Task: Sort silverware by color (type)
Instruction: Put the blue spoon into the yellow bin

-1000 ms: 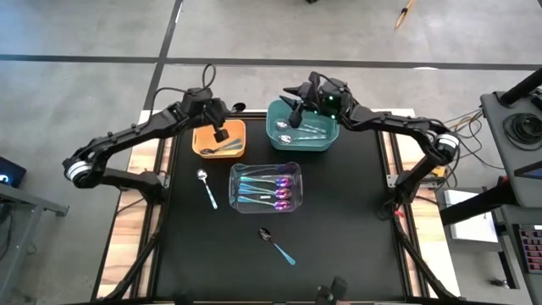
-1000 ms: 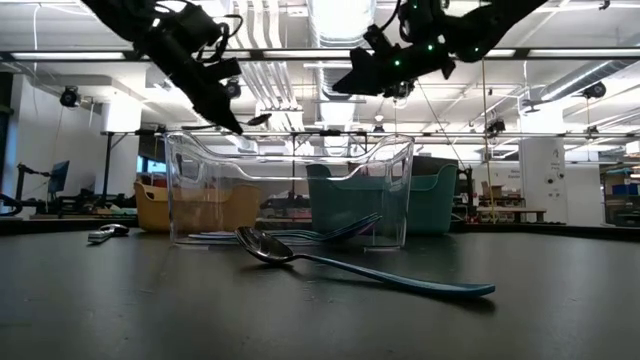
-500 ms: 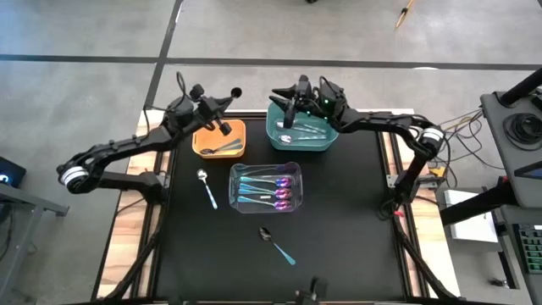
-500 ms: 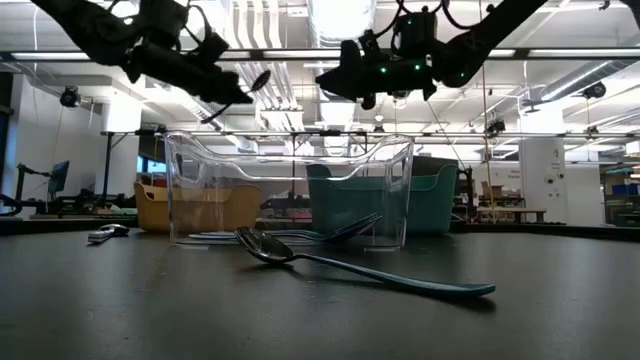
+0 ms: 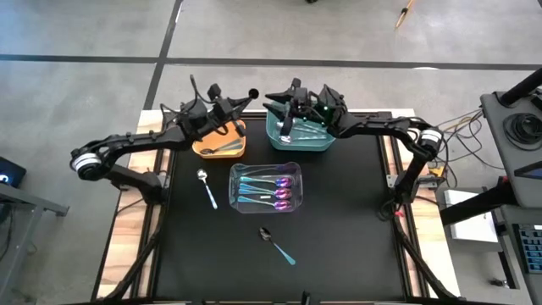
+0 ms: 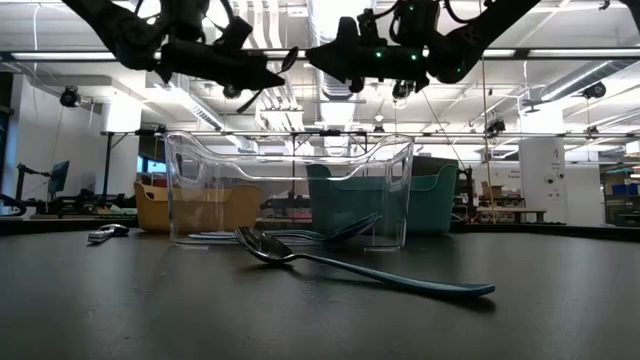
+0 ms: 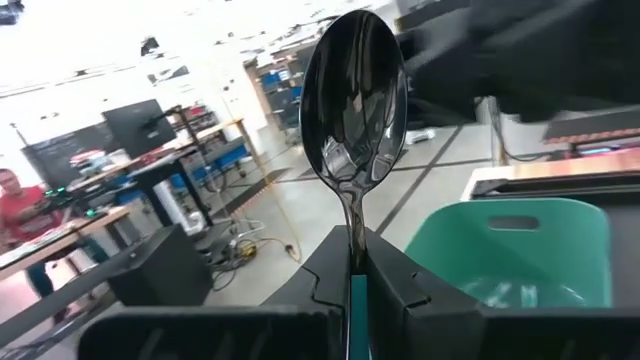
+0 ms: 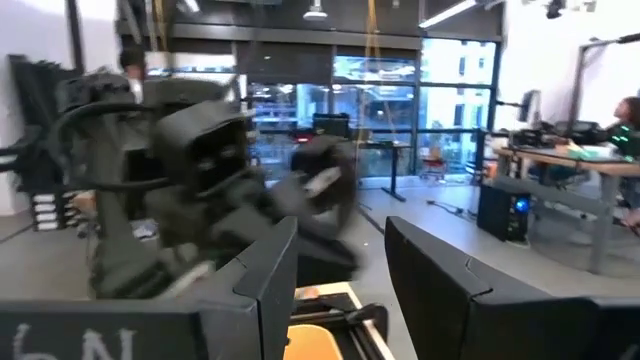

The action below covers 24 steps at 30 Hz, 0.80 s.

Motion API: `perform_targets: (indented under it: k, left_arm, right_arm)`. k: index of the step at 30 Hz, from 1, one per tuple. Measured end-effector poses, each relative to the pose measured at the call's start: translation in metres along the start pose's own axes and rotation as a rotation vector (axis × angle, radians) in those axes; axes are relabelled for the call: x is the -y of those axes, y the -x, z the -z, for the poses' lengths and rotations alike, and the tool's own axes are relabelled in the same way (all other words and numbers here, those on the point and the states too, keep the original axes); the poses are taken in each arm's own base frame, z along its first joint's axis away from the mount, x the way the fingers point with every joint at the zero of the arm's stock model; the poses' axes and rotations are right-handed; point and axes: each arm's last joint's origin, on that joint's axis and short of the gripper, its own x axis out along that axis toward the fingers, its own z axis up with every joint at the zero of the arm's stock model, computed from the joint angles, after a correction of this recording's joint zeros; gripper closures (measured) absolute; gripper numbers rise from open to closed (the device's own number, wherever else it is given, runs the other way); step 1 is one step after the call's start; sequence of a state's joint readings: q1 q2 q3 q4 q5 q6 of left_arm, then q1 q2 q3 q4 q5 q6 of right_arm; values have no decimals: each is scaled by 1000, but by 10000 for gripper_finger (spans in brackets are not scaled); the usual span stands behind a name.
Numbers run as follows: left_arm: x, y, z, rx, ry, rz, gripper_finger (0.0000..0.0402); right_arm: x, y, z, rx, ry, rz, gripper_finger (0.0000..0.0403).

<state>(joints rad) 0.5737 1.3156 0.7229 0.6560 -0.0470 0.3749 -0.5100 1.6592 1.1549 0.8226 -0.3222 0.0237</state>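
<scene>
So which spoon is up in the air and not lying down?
The dark-bowled spoon pinched in the left tool, held high between the orange bin and the teal bin. Every other spoon lies on the table or in a bin.

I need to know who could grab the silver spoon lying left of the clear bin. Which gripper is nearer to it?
Left. The left gripper, shut on a dark spoon, hangs above the orange bin, just beyond the silver spoon. The right gripper is open over the teal bin, farther off.
</scene>
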Motion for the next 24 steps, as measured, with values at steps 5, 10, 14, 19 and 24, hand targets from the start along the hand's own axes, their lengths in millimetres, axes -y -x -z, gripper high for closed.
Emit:
perform_targets:
  k: [5,10,14,19,24]
  left_arm:
    - [4,-10,-1,-9,31,-14,401]
    - [8,-17,-3,32,104,-14,401]
    - [13,-24,-2,24,103,2,401]
    - [18,-34,3,-4,78,-13,401]
    - [21,-39,0,7,75,-20,401]
  right_arm:
    - [-4,-2,-1,4,-8,48,259]
    - [-2,-2,-1,11,-31,109,259]
    - [-3,-4,-5,26,-43,107,259]
    - [-3,-6,-8,31,-53,127,259]
    - [-1,-6,-9,33,-49,169,259]
